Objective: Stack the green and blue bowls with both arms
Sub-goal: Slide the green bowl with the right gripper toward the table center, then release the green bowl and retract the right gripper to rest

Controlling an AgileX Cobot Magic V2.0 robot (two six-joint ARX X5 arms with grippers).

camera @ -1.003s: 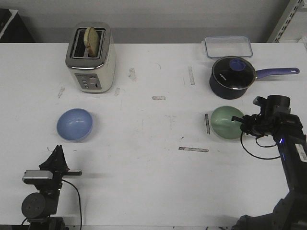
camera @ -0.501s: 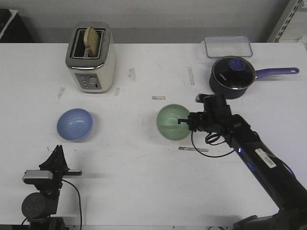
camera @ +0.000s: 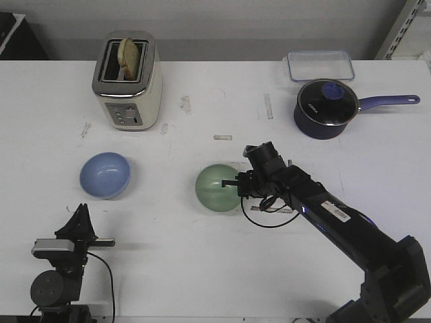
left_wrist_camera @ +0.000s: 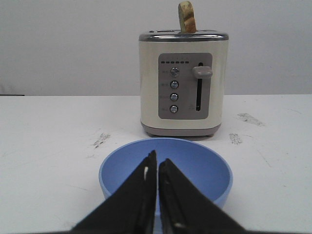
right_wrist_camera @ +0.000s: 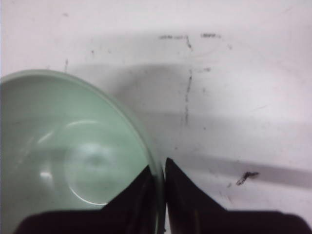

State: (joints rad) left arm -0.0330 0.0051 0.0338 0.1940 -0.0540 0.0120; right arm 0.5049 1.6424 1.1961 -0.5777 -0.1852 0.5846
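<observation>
At the table's (camera: pixel 202 269) 7 o'clock corner the left gripper (left_wrist_camera: pixel 157 195) sits with its jaws pressed together on nothing, the blue bowl (camera: pixel 105 175) lying just beyond its tips and the toaster (camera: pixel 127 81) at 11 o'clock behind that, a slice of bread (camera: pixel 130 56) poking from its slot and its panel markings too small to read. Near the table's centre the green bowl (camera: pixel 217 188) is pinched at its 3 o'clock rim by the right gripper (camera: pixel 237 183), one finger inside and one outside, the bowl cut off at the right wrist view's edge. At 1 o'clock the saucepan (camera: pixel 326 110) sits with a clear container (camera: pixel 320 65) just behind it.
</observation>
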